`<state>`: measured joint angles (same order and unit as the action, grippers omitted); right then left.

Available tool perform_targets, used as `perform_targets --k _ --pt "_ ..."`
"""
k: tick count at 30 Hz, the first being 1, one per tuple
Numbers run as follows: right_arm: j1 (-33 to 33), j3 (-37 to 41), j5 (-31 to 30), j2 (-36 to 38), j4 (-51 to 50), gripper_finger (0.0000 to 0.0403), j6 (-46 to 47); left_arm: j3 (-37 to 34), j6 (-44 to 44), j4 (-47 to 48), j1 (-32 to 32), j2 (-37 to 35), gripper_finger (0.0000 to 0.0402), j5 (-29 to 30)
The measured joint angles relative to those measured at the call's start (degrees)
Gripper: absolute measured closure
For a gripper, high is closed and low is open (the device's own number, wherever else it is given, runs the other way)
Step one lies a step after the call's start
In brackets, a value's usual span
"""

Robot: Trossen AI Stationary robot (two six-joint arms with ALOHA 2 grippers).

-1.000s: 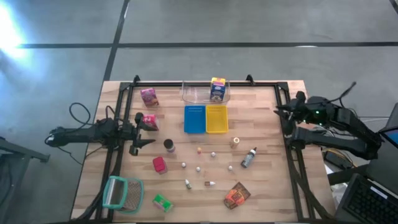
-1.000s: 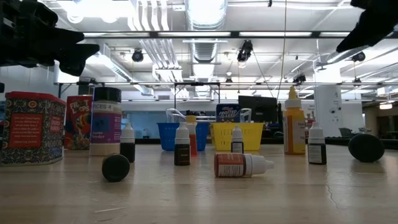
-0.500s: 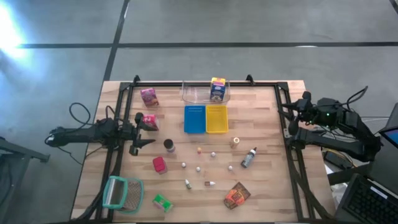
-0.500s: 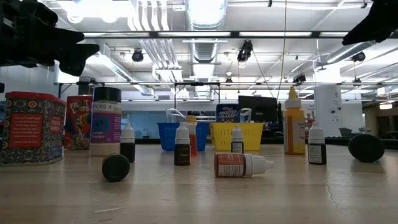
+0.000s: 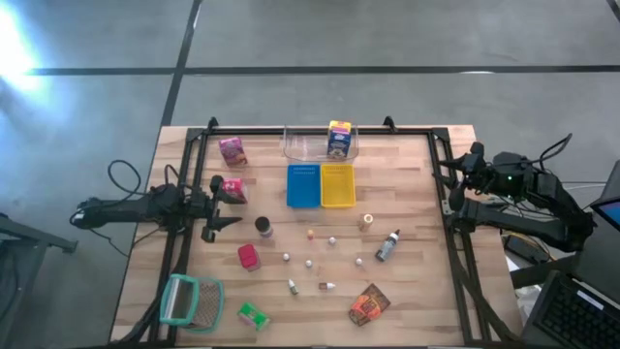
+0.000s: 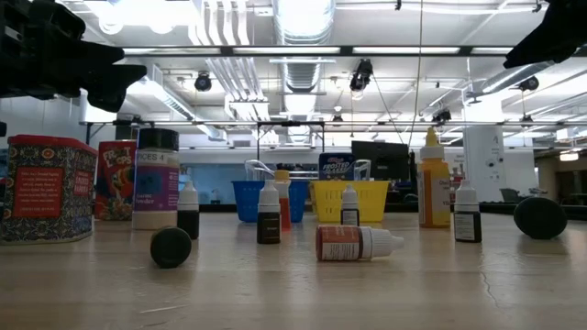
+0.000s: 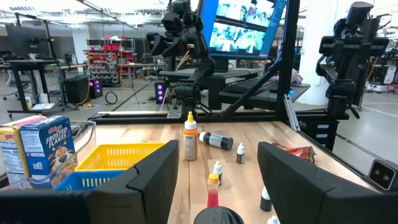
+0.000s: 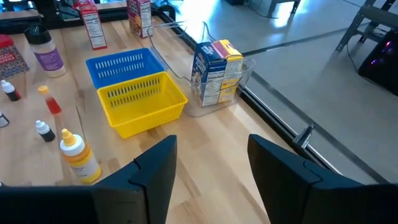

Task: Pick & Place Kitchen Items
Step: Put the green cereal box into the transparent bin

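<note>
The kitchen items stand scattered on the wooden table: two pink packets (image 5: 232, 150) (image 5: 233, 189), a dark jar (image 5: 263, 226), a red can (image 5: 248, 256), a grey bottle (image 5: 387, 244), an orange packet (image 5: 368, 305), a green packet (image 5: 253, 315) and several tiny pale pieces (image 5: 310, 263). A cereal box (image 8: 216, 71) stands upright in the clear tub (image 5: 295, 145). My left gripper (image 7: 217, 162) is open at the table's left side, level, beside the nearer pink packet. My right gripper (image 8: 211, 155) is open, raised over the table's right edge (image 5: 448, 174), with nothing between its fingers.
A blue tray (image 5: 303, 184) and a yellow tray (image 5: 337, 184) sit side by side at the table's middle far part. A teal-rimmed mesh basket (image 5: 191, 301) lies at the near left corner. A black frame (image 5: 320, 129) runs along the far and side edges.
My right arm has drawn back a little toward the table's right edge and has kept still since. Nothing on the table has moved.
</note>
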<state>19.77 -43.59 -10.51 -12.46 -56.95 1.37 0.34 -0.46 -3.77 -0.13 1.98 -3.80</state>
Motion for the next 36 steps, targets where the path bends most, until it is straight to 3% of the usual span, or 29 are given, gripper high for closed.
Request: perform_targets --k 36 --pt "0.0 0.0 0.0 0.0 0.0 0.012 0.0 0.0 0.0 0.0 0.0 0.0 0.0176 0.0"
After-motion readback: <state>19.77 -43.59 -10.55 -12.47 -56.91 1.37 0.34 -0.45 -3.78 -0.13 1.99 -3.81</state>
